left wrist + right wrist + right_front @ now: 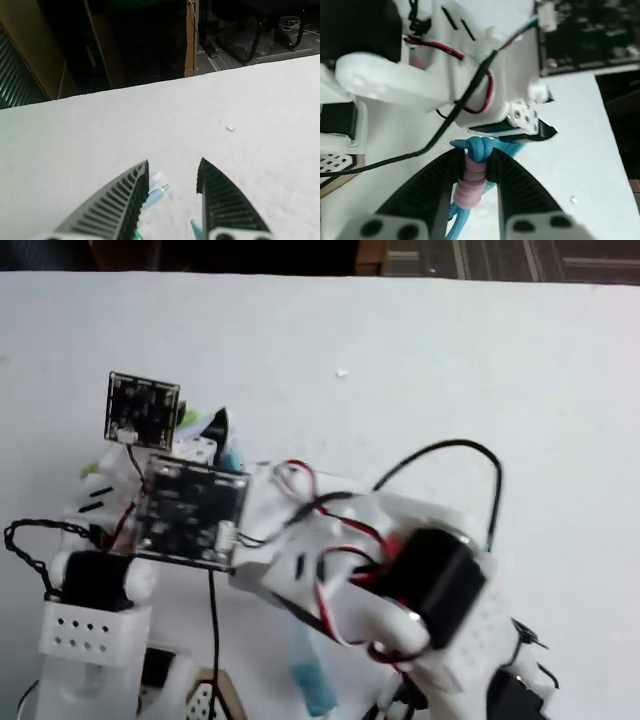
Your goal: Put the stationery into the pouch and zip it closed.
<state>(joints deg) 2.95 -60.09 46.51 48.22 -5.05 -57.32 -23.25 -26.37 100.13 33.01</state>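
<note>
In the right wrist view the right pincer (475,156) is gripping a blue cord (479,148) that is carrying a pink ribbed sleeve (471,187). Both of its fingers (427,195) are pressing on the sleeve at the middle of the frame, with the cord's knot sitting just above their tips. Whether the cord is hanging from the pouch cannot be told. Above the knot the left arm (445,75) is crossing the upper half of that frame, its dark finger (540,131) lying over a bit of teal material (512,146). In the left wrist view the left pincer (173,162) is standing wide and holding nothing, hanging over the white worktop (75,145) at the bottom of the frame. Two teal ends (159,192) are showing between its fingers, resting on the worktop. A white speck (230,128) is lying well apart, right of centre. In the high view both arms are crowding the lower left and middle, and a teal strip (312,685) is poking out beneath them at the bottom edge.
</note>
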